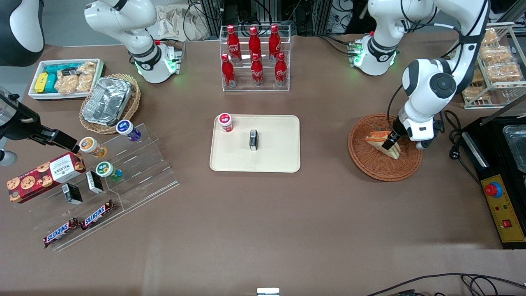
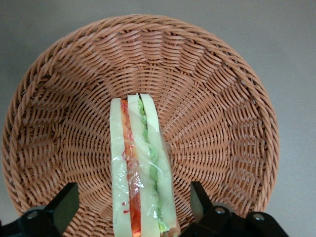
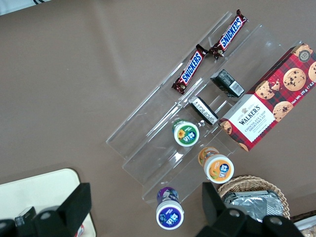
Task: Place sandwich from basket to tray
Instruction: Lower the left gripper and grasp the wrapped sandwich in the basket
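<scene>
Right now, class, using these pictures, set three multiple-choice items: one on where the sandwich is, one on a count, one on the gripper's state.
1. Where is the sandwich?
A. on the tray
B. in the basket
C. on the bare table

2. How many red bottles stand in the clear rack?
A. four
B. six
C. eight

3. The gripper is:
A. open, straddling the sandwich
B. shut on the sandwich
C. over the tray

Key: B, it lies in the basket, not the tray; B, six red bottles show; A, the fingers stand apart from the bread.
</scene>
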`<state>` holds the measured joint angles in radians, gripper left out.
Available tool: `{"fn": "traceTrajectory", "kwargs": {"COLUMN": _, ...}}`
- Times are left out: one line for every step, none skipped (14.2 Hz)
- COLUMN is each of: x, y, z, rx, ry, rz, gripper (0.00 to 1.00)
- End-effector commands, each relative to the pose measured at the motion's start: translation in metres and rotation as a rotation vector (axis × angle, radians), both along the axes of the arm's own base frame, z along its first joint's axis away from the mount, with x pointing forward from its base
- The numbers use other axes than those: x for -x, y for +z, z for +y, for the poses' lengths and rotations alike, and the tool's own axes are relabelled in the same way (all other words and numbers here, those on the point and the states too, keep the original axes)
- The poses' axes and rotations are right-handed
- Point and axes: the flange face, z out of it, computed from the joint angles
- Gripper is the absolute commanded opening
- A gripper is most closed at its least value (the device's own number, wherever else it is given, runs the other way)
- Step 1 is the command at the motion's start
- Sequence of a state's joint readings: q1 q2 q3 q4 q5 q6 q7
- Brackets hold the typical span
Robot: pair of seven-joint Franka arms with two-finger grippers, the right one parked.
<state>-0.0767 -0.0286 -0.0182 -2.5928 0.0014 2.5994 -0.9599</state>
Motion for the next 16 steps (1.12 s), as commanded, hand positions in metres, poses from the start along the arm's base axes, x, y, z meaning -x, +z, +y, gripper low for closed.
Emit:
{"fn": "traceTrajectory", "kwargs": {"x": 0.004, "y": -0.007, "z": -0.013, "rx": -0.001, "ry": 0.003, "rz": -0.008, "gripper": 0.99}}
{"fn": "traceTrajectory", "kwargs": {"x": 0.004, "y": -0.010, "z": -0.018, "rx": 0.000, "ry": 0.015, "rz": -0.017, "gripper": 0.99}}
{"fn": "traceTrajectory", "kwargs": {"x": 0.004, "y": -0.011, "z": -0.022, "rx": 0.002, "ry": 0.016, "rz": -0.025, "gripper": 0.98}}
{"fn": "traceTrajectory", "kwargs": {"x": 0.004, "y": -0.011, "z": -0.023, "rx": 0.002, "ry": 0.016, "rz": -0.025, "gripper": 0.93}}
{"fn": "traceTrajectory", "kwargs": {"x": 0.004, "y": -0.010, "z": -0.023, "rx": -0.001, "ry": 0.010, "rz": -0.027, "gripper": 0.87}}
{"fn": "traceTrajectory", "kwargs": {"x": 0.004, "y": -0.010, "z": -0.023, "rx": -0.009, "ry": -0.005, "rz": -0.028, "gripper": 0.78}}
{"fn": "traceTrajectory", "kwargs": {"x": 0.004, "y": -0.009, "z": -0.023, "rx": -0.015, "ry": -0.011, "rz": -0.030, "gripper": 0.67}}
{"fn": "traceTrajectory", "kwargs": {"x": 0.004, "y": -0.007, "z": -0.023, "rx": -0.014, "ry": -0.011, "rz": -0.035, "gripper": 0.48}}
{"fn": "traceTrajectory", "kwargs": {"x": 0.002, "y": -0.004, "z": -0.022, "rx": -0.014, "ry": -0.009, "rz": -0.040, "gripper": 0.31}}
{"fn": "traceTrajectory", "kwargs": {"x": 0.002, "y": -0.002, "z": -0.022, "rx": -0.014, "ry": -0.011, "rz": -0.043, "gripper": 0.17}}
{"fn": "traceTrajectory", "kwargs": {"x": 0.001, "y": 0.003, "z": -0.020, "rx": -0.013, "ry": -0.007, "rz": -0.049, "gripper": 0.05}}
{"fn": "traceTrajectory", "kwargs": {"x": 0.001, "y": 0.008, "z": -0.020, "rx": -0.017, "ry": -0.011, "rz": -0.037, "gripper": 0.00}}
{"fn": "traceTrajectory", "kwargs": {"x": -0.002, "y": 0.018, "z": -0.020, "rx": -0.024, "ry": -0.017, "rz": -0.019, "gripper": 0.00}}
{"fn": "traceTrajectory", "kwargs": {"x": -0.009, "y": 0.037, "z": -0.021, "rx": -0.040, "ry": -0.029, "rz": -0.002, "gripper": 0.00}}
{"fn": "traceTrajectory", "kwargs": {"x": -0.015, "y": 0.055, "z": -0.021, "rx": -0.062, "ry": -0.042, "rz": 0.028, "gripper": 0.00}}
{"fn": "traceTrajectory", "kwargs": {"x": -0.025, "y": 0.076, "z": -0.023, "rx": -0.084, "ry": -0.054, "rz": 0.057, "gripper": 0.00}}
